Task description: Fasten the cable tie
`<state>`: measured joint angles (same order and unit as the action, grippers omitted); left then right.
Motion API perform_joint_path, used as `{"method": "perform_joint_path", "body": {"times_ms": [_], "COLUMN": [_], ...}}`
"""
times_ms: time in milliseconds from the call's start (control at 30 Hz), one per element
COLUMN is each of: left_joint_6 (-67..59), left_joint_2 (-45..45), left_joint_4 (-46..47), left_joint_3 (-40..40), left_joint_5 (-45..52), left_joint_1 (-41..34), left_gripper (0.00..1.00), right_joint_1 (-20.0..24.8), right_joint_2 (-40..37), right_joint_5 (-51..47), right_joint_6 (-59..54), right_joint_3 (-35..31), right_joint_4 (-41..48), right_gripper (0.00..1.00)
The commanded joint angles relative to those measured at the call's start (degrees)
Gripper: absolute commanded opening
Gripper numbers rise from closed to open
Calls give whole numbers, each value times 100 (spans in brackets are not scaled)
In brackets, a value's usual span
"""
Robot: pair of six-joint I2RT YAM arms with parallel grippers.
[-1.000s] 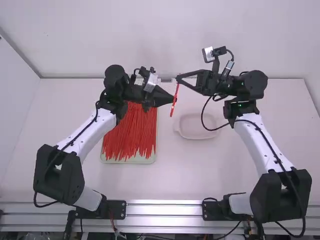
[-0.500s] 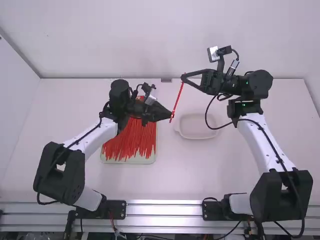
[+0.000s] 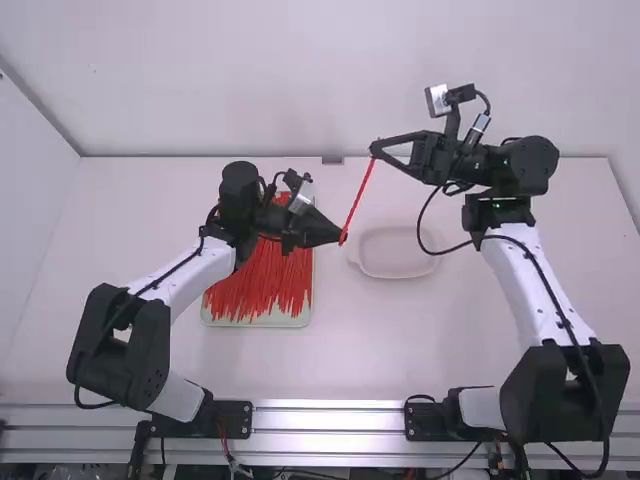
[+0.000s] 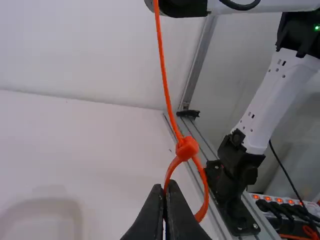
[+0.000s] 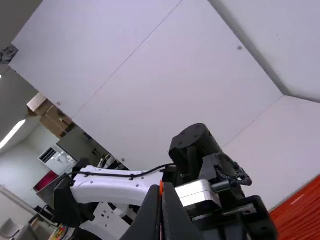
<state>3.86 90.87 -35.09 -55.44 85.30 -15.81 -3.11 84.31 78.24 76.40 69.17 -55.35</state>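
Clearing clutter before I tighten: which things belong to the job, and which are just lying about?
In use:
thin red plastic cable tie, held between left jaws and right jaws.

Lying about:
pile of loose red cable ties
shallow white dish

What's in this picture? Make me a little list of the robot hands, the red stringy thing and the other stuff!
Left gripper: shut on the looped end of the cable tie
Right gripper: shut on the tie's tail, higher up
Cable tie: red, stretched between both grippers, tail already through its head
Spare ties: red pile beneath the left arm
Dish: white, on the table, beside the pile
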Motion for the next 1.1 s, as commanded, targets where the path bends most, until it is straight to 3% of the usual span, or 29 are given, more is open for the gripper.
{"method": "perform_joint_path", "body": {"times_ms": [0, 233, 300, 333, 433, 467, 567, 667, 933, 967, 1000, 1033, 1067], "left_joint_6": [-28, -15, 348, 348, 1327, 1379, 2105, 2520, 2763, 2885, 2900, 2898, 2892], "left_joint_2": [149, 149, 149, 149, 149, 149, 149, 149, 149, 149, 149, 149, 149], "left_joint_4": [28, -168, -614, -614, -2120, -2184, -3263, -3591, -3217, -3112, -3101, -3060, -2966], "left_joint_3": [225, 225, 225, 225, 225, 225, 221, 146, -535, -713, -756, -903, -1038], "left_joint_5": [273, 232, 214, 214, 103, 85, -273, -374, -343, -374, -369, -328, -330], "left_joint_1": [-28, -28, -26, -26, -26, -26, 35, 155, 463, 446, 446, 446, 457], "left_gripper": [2, 2, 2, 2, 2, 2, 2, 2, 2, 2, 2, 2, 2], "right_joint_1": [177, 208, 181, 181, 352, 363, 557, 684, 636, 570, 560, 490, 411], "right_joint_2": [-157, -157, -157, -157, -157, -157, -157, -157, -160, -160, -157, -157, -157], "right_joint_5": [-693, -629, -614, -614, -409, -393, -103, 114, 603, 599, 599, 595, 588], "right_joint_6": [35, 28, -35, -35, -37, -37, -35, -55, -192, -262, -273, -310, -337], "right_joint_3": [483, 590, 588, 588, 588, 588, 586, 586, 358, 286, 280, 238, 210], "right_joint_4": [-101, -103, -90, -90, -85, -85, 63, 201, 214, 221, 221, 219, 219], "right_gripper": [0, 0, 11, 11, 18, 18, 35, 45, 69, 80, 83, 98, 98]}}
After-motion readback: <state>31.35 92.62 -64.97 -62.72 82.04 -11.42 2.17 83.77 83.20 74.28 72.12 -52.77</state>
